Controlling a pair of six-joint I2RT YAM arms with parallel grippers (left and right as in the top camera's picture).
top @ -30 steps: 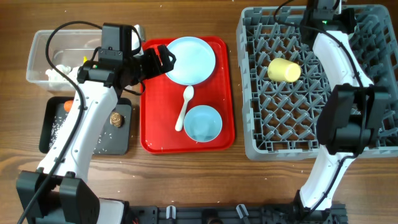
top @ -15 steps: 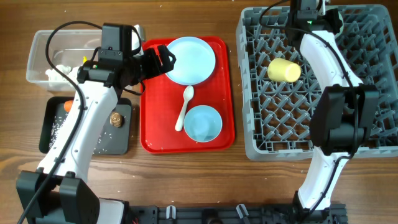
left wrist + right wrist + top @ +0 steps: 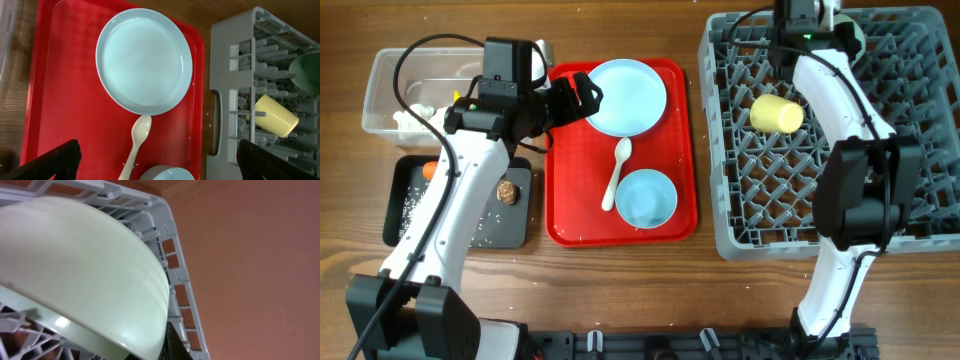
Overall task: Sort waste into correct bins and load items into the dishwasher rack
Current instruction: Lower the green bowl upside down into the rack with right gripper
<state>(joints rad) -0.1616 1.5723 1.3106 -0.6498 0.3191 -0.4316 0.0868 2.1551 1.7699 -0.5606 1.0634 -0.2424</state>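
Observation:
My left gripper is open and empty, hovering at the left edge of the light-blue plate. The white spoon and light-blue bowl lie below the plate. The yellow cup lies on its side in the grey dishwasher rack. My right gripper is at the rack's far edge, shut on the rim of the pale green bowl, which stands on edge. Only one finger shows.
The plate, spoon and blue bowl lie on a red tray. The clear tub holds white tissues. The black tray holds a carrot, a brown lump and rice.
My right wrist has swung left along the rack's far edge, uncovering part of the pale green bowl. The left arm has not moved.

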